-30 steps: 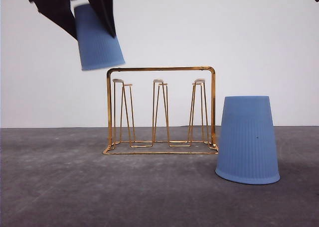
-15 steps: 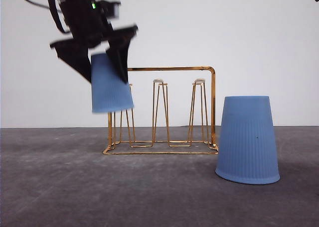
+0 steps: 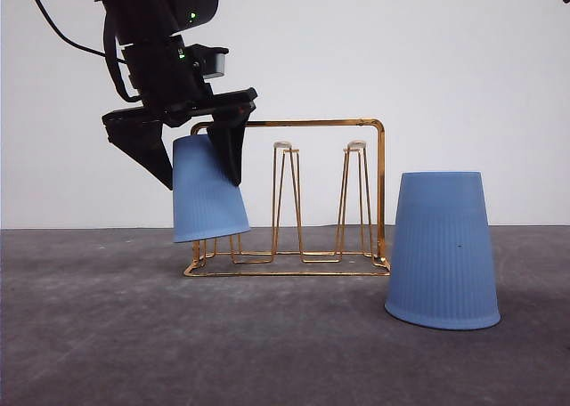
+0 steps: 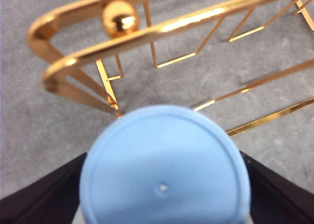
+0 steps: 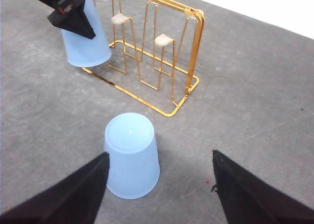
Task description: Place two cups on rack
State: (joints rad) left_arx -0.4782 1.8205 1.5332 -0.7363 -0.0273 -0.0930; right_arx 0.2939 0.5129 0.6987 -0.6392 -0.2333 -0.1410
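My left gripper [image 3: 200, 170] is shut on an upside-down light blue cup [image 3: 207, 192], holding it tilted at the left end of the gold wire rack [image 3: 294, 123]. The cup's rim hangs just above the rack's base. It covers the left prong, and I cannot tell whether the prong is inside it. In the left wrist view, the cup's round bottom [image 4: 164, 184] sits between my dark fingers [image 4: 39, 199], with the rack's frame [image 4: 147, 32] beyond. The second cup [image 3: 443, 250] stands upside down on the table right of the rack. My right gripper [image 5: 159, 199] hovers open up and to the right of that cup [image 5: 131, 155].
The grey table [image 3: 107, 335] stretches in front of and left of the rack. Two white-tipped prongs [image 3: 283, 145] stand bare in the rack's middle and right. A white wall rises behind the table.
The left gripper has carried its cup down and to the right, from high above the rack's left corner to low over the left prong. The second cup has not moved.
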